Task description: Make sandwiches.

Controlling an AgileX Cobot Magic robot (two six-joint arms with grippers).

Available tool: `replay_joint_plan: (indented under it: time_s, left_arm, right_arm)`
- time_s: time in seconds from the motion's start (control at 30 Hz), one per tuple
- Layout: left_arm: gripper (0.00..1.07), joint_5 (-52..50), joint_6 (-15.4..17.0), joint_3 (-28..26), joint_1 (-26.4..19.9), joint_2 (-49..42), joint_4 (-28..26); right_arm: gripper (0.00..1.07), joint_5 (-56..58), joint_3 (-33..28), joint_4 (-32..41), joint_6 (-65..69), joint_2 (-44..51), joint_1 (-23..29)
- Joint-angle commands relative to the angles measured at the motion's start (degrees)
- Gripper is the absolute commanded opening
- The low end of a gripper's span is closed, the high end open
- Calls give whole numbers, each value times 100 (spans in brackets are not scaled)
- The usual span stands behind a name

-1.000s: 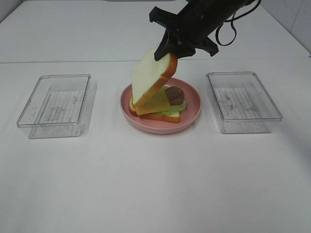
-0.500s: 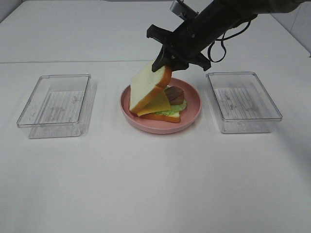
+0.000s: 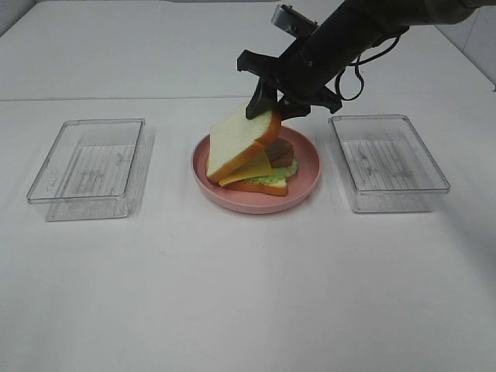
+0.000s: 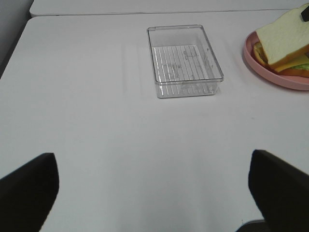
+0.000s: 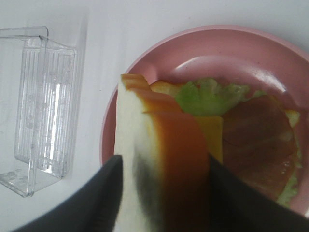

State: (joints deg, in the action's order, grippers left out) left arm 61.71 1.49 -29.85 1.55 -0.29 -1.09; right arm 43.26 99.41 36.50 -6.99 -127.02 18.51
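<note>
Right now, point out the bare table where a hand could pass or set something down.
Free: the wide front strip of the table, and the gaps between the pink plate and each clear tray. Crowded: over the plate, where the right gripper stands at the tilted top bread slice.

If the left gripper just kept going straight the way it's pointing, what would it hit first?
Probably nothing soon: ahead of the left gripper lies bare table. The clear tray sits further along, about in line, so it looks like the first thing met, though depth is unclear.

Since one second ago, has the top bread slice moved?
Yes. The top bread slice has come down toward the pink plate and tilted flatter, its lower edge now on the stack.
</note>
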Motion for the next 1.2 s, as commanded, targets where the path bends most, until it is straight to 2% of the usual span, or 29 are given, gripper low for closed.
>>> replay_joint_plan:
  time_s: [0.03, 0.07, 0.2, 0.33, 0.47, 0.7, 0.9, 1.2]
  left_arm:
    - [100, -23, -6, 6, -6, -34, -17]
    - [100, -23, -6, 6, -6, -34, -17]
    - [100, -23, -6, 6, -6, -34, -17]
    - [100, -23, -6, 6, -6, -34, -17]
    - [100, -23, -6, 6, -6, -34, -17]
    - [100, -23, -6, 6, -6, -34, -17]
    - [100, -23, -6, 6, -6, -34, -17]
    - [100, -23, -6, 6, -6, -34, -17]
  right_arm:
    - [86, -29, 11, -229, -52, -17, 0]
    - [99, -17, 11, -435, -97, -6, 0]
    - [100, 69, 11, -699, -103, 40, 0]
    - [100, 126, 11, -1335, -115, 286, 0]
    - [100, 172, 11, -1679, -97, 481, 0]
    - [100, 670, 11, -2286, -69, 945, 0]
    - [100, 1662, 11, -3111, -29, 1484, 0]
    - [99, 3306, 11, -3764, 0, 2160, 0]
